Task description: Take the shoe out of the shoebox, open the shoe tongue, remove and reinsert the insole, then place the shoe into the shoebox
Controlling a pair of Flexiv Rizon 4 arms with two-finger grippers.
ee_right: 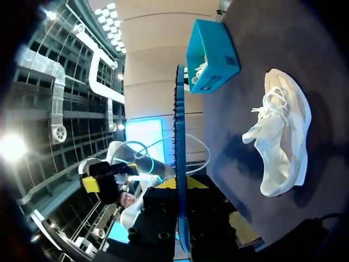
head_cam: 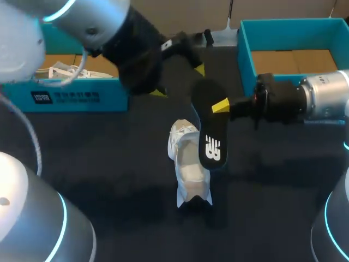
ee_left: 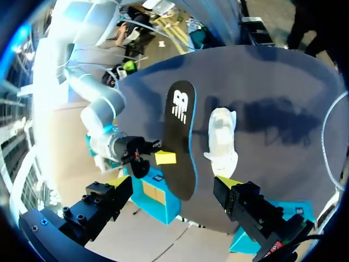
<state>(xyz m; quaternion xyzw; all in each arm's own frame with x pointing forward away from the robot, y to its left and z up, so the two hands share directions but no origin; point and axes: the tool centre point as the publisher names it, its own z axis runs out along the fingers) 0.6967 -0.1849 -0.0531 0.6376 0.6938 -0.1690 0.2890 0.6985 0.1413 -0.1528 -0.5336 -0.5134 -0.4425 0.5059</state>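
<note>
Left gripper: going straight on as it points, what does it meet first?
Probably the insole, held by the right gripper, straight ahead of the open left gripper; the shoe lies further on. Depth is unclear.

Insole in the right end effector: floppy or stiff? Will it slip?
Probably fairly stiff: pinched at one side by the right end effector, the insole looks straight edge-on in the right wrist view, no droop. Likely light, being thin. Grip is narrow, so it may pivot against the shoe.
</note>
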